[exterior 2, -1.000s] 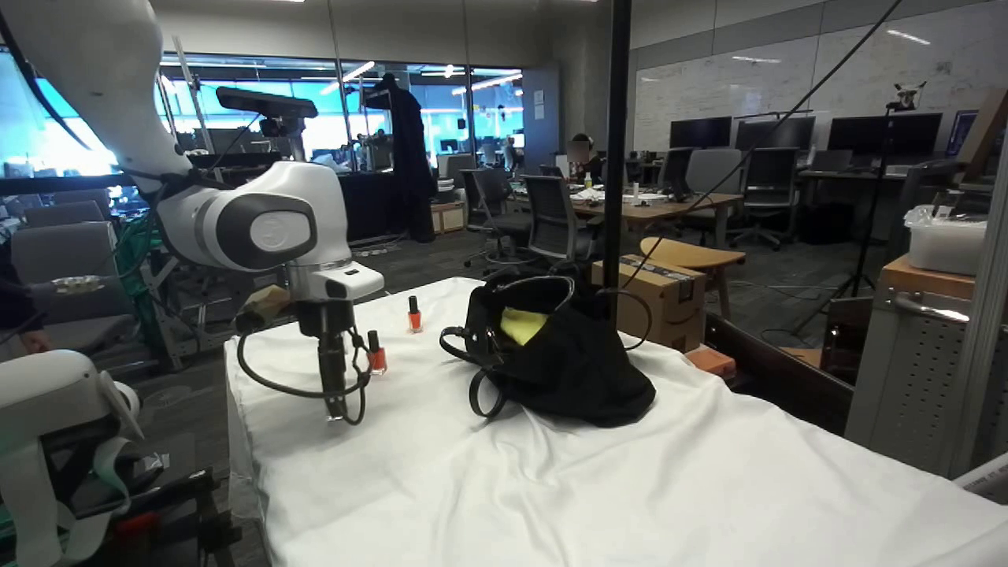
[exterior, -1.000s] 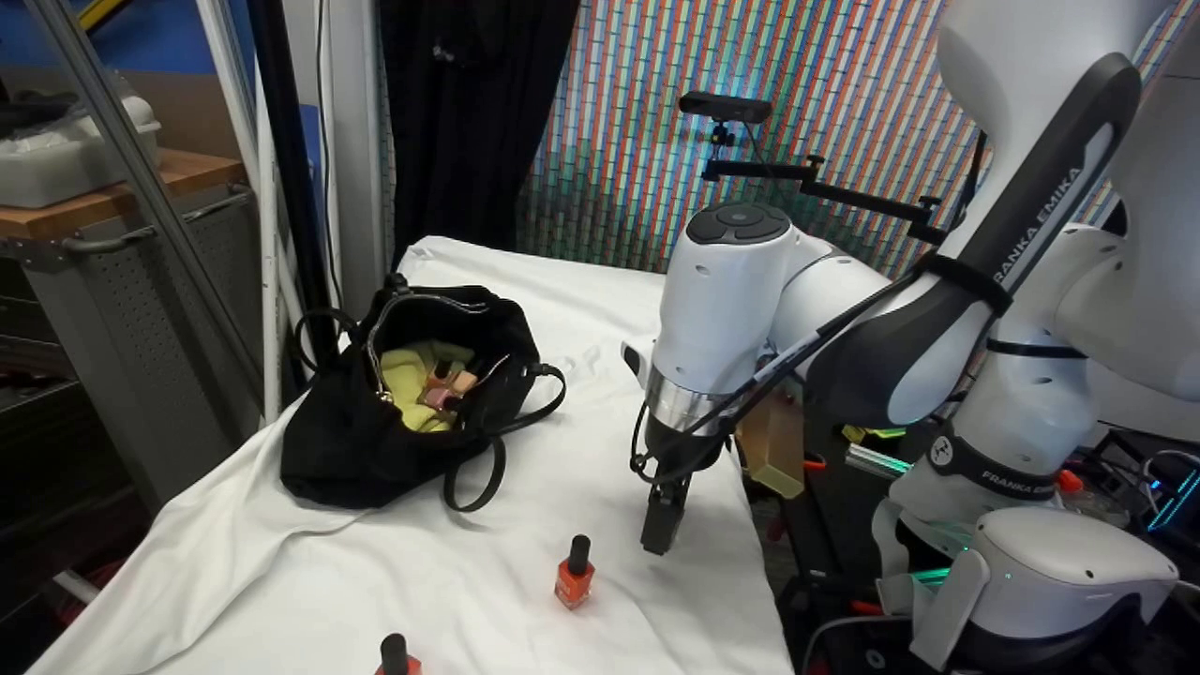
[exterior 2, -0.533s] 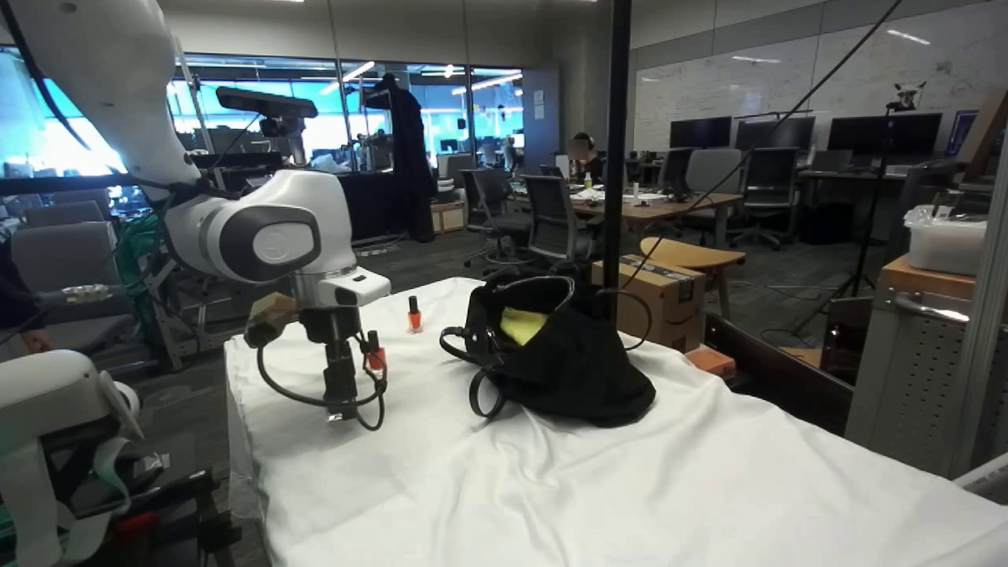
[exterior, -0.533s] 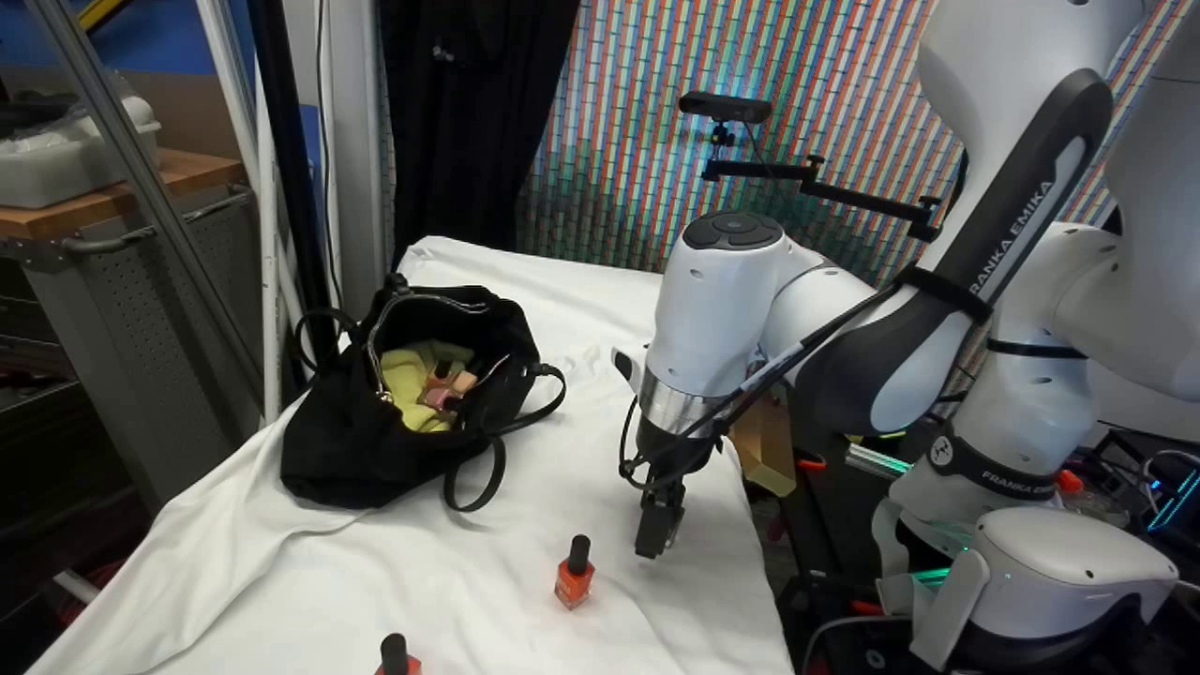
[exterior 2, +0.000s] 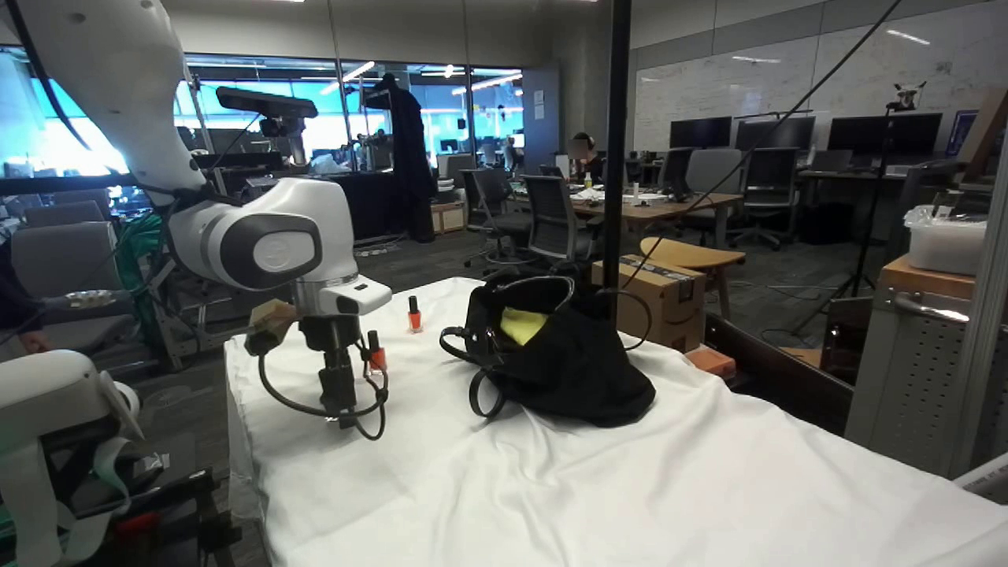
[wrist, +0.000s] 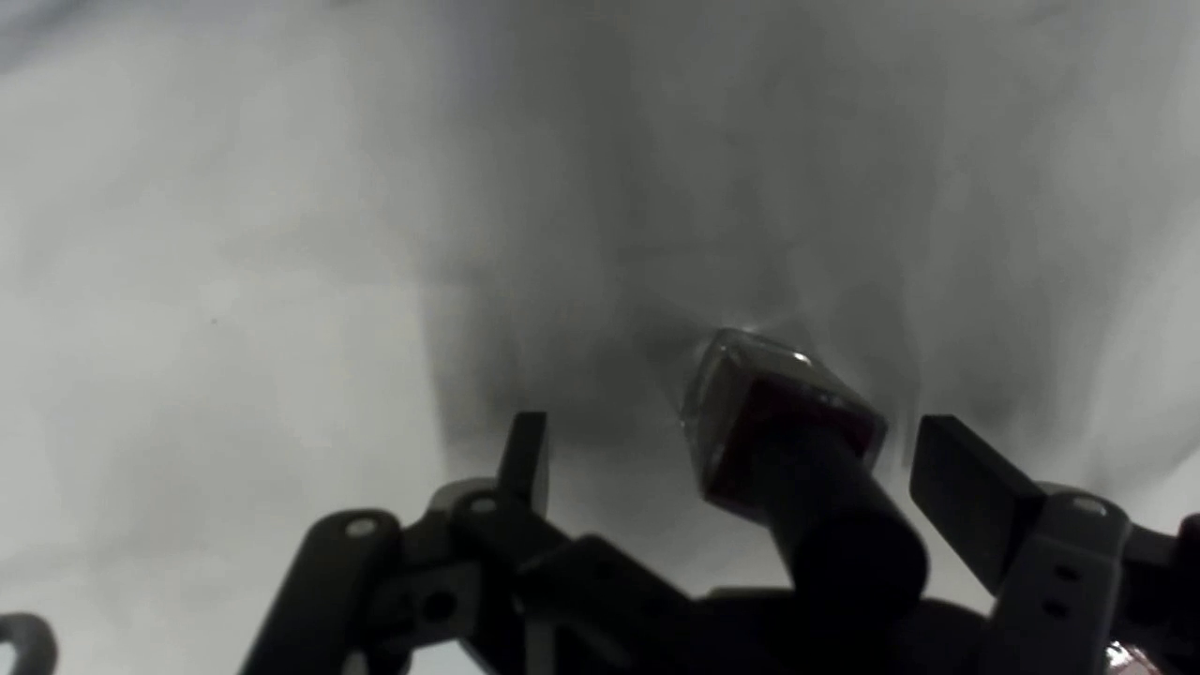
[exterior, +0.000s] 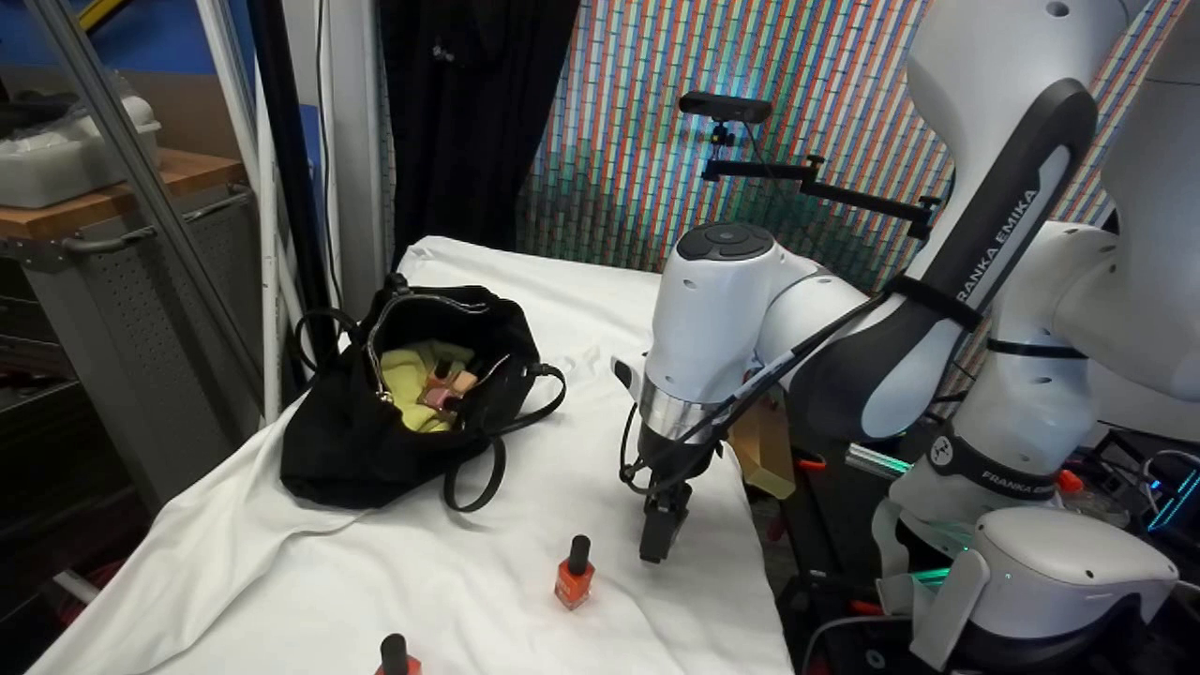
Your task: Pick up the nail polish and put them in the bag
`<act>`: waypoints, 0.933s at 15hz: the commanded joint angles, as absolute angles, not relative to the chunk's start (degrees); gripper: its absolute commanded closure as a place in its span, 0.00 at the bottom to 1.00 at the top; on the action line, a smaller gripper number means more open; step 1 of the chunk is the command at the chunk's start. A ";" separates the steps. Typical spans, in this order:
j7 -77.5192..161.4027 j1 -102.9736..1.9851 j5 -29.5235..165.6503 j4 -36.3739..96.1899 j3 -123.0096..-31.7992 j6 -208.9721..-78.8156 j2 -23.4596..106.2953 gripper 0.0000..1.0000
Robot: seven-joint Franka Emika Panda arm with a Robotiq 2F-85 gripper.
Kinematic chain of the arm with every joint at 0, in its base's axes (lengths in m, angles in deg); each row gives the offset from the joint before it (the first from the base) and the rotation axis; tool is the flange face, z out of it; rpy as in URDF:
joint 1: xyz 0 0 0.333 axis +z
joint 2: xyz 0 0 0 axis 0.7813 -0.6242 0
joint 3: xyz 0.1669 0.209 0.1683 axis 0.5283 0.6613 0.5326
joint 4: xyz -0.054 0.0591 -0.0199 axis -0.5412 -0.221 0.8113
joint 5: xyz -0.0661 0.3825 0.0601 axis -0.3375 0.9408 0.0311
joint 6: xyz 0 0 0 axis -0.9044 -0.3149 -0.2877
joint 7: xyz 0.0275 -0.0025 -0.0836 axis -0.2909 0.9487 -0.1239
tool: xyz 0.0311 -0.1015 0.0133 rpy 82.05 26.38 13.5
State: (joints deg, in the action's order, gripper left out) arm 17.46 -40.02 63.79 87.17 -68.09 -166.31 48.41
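Nail polish, a dark red, square-sided glass bottle with a slim round black cap (wrist: 808,459), stands on the white cloth (wrist: 234,356) just right of and below the centre of the wrist view, inside the gap of the black two-fingered gripper (wrist: 733,450). Its long axis looks upright, cap toward the palm, so roughly along the fingers' reach. It sits off-centre: just beside the finger at the right of the frame, with a wide gap to the one at the left. The fingers are spread well apart and grasp nothing; whether the cap brushes the nearer finger I cannot tell. A small shift toward the right of this frame seems called for before closing.

In an exterior view, an upright orange-red glass bottle with a slim black cap (exterior: 574,579) stands below centre, near the gripper, to its lower left. The soft black fabric handbag with looped straps (exterior: 356,450) gapes left of centre, well apart, with small pinkish and peach bottles (exterior: 439,398) on a yellow-green cloth or lining (exterior: 403,370).

In an exterior view, a second orange-red bottle (exterior 2: 415,316) stands left of centre, up and right of the gripper; the dark red one cannot be made out.
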 commanded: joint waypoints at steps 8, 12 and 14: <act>11.29 -37.91 56.47 87.21 -69.39 -163.20 53.26 0.00; 9.00 -38.23 57.64 86.87 -68.29 -160.74 53.98 0.00; 8.17 -38.32 57.75 86.99 -67.86 -160.04 54.25 0.00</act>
